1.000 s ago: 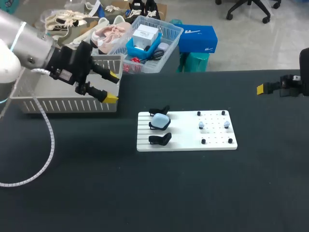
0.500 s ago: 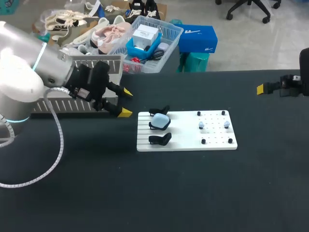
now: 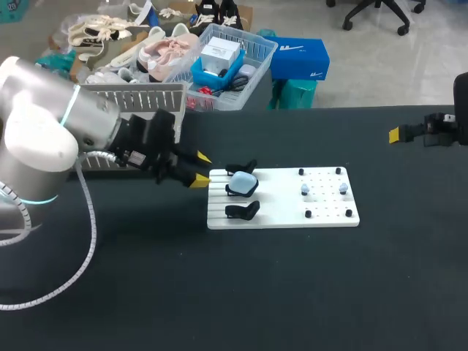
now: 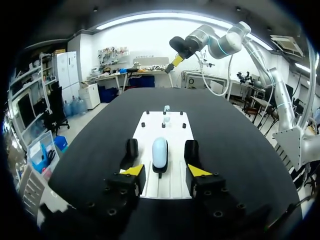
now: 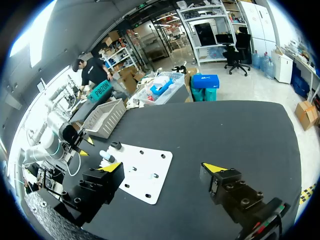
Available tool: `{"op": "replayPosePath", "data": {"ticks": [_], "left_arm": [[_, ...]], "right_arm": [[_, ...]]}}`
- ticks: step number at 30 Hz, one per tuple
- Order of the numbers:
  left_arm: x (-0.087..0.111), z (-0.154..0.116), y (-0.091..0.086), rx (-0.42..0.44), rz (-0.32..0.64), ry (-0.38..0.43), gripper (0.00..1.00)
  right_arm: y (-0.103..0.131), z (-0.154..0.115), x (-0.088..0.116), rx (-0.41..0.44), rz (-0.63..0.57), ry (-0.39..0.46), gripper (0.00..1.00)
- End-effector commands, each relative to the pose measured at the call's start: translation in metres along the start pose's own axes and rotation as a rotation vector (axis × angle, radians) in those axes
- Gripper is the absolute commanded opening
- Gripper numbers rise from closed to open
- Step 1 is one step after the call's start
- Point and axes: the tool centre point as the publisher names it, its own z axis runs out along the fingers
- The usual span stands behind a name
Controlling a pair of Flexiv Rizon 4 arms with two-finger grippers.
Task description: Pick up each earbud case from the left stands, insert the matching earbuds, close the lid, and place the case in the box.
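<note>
Left gripper point(image 3: 199, 169) has swung down from the basket point(image 3: 164, 95), fingers wide and empty, lining up on the earbud case point(image 3: 243, 182).

Right arm point(image 3: 442, 130) cut off by edge; box point(image 3: 146, 95) partly hidden behind left arm point(image 3: 38, 139)

A robotics lab: my left arm point(image 3: 44, 139) and right arm point(image 4: 227, 44) flank a black table point(image 3: 292, 292).

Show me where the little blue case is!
In the head view, the blue case sits on the middle stand at the white board's left end.
</note>
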Motion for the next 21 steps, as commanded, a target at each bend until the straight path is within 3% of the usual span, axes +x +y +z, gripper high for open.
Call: {"op": "replayPosePath", "data": {"ticks": [1, 5, 9, 12, 18, 21], "left_arm": [[0.004, 0.011, 0.000, -0.011, 0.004, -0.024, 0.53], [0.004, 0.016, 0.002, -0.011, 0.001, -0.031, 0.63], [0.002, 0.023, 0.001, -0.009, -0.004, -0.038, 0.66], [0.000, 0.026, 0.000, -0.006, -0.005, -0.042, 0.64], [0.001, 0.035, 0.000, 0.001, -0.007, -0.040, 0.49], [0.002, 0.040, 0.000, -0.001, -0.007, -0.036, 0.48]], "right_arm": [[-0.001, 0.000, 0.000, -0.003, -0.001, 0.000, 1.00], [-0.001, 0.000, 0.000, -0.003, -0.001, 0.000, 1.00], [-0.001, 0.000, 0.000, -0.003, -0.001, 0.000, 1.00], [-0.001, 0.000, 0.000, -0.003, -0.001, 0.000, 1.00], [-0.001, 0.000, 0.000, -0.003, -0.001, 0.000, 1.00], [-0.001, 0.000, 0.000, -0.003, -0.001, 0.000, 1.00]]}}
